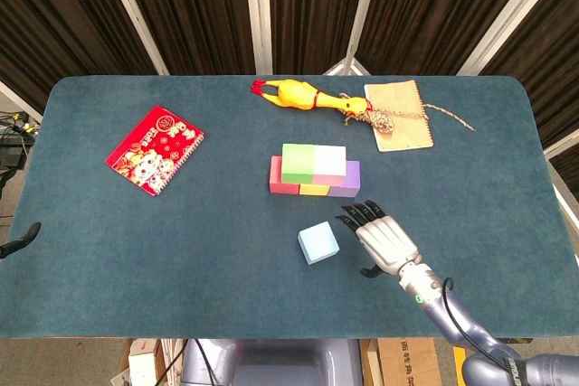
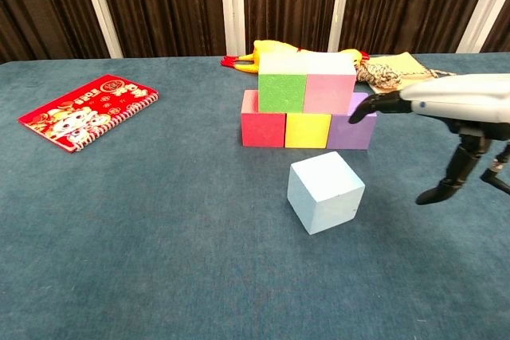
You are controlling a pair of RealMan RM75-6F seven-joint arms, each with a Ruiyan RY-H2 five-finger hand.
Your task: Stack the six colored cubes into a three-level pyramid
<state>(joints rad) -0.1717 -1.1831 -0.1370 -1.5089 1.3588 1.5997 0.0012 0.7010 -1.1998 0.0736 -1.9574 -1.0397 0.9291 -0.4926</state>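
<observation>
Right robot hand (image 1: 387, 243) empty, fingers spread, palm down, just beside blue cube (image 1: 318, 242). Cube lies toward surface's left edge from hand, alone near front edge, before two-level stack (image 1: 314, 170). Left robot hand barely visible, well apart.

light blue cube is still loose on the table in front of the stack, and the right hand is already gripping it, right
Not quite. The light blue cube does sit loose on the table in front of the stack, but the right hand is not gripping it. The head view shows the hand open beside the cube, on its right in the picture, with a gap between them and nothing held.
</observation>
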